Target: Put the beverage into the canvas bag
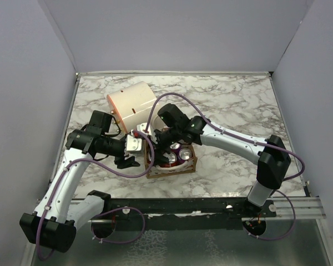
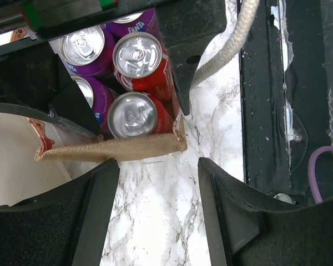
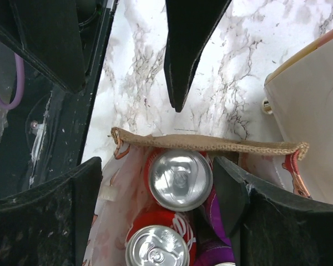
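Right gripper (image 3: 158, 169): jaws parted, gripping nothing, one finger on either side of a red soda can (image 3: 180, 180); contact cannot be told. The can stands upright inside the canvas bag (image 3: 205, 143), directly below this gripper, just within the tan rim.
Further in, under the same gripper: second red can (image 3: 157, 252), purple Fanta cans (image 2: 83, 47).
Left gripper (image 2: 158, 166): jaws apart, empty, over the marble bench (image 2: 155, 221), bag rim just ahead of its fingertips.
Cream cylinder (image 1: 132, 102): beyond both grippers, beside the bag.

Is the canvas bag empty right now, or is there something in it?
Not empty. Both wrist views look down into the canvas bag at upright soda cans, red and purple, packed together.
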Tool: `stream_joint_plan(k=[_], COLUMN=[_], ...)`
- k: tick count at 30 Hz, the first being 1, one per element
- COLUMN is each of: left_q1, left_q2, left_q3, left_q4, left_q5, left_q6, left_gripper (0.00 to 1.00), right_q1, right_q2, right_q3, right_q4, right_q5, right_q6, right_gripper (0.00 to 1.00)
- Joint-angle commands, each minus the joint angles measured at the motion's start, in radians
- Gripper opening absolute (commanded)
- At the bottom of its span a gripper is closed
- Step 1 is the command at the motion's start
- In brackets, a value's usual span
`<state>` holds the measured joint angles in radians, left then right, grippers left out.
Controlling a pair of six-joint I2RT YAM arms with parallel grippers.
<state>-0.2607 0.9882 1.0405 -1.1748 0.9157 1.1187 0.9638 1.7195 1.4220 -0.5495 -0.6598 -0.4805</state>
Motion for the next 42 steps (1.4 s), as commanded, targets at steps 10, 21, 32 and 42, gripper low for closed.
stream_joint_plan(k=[10,21,32,42], left_q1=[0.009,0.01,0.01,0.092], left_q2=[0.001,0.024,0.038,0.028], left_q3=[0.039,0.08,0.137,0.176], left_q4=[0.032,0.107,0.284,0.461], left_q5=[0.039,0.015,-0.149,-0.513], left_q6=[-0.028,-0.134,-0.387,-0.65], left_gripper=[0.62,0.61,0.65,0.74], right_q1=[-0.045,-0.147,-0.335,-0.687], right_q2=[-0.059,-0.19,-0.383,-0.543], right_q3=[0.009,-0.077,-0.164,-0.278], right_q4=[0.012,0.029,-0.01,0.038], right_q5=[-0.045,-0.049,-0.032,0.154], right_q6=[0.018,-0.001,-0.006,0.141], right_gripper=[0.78,0.77,0.78,0.82])
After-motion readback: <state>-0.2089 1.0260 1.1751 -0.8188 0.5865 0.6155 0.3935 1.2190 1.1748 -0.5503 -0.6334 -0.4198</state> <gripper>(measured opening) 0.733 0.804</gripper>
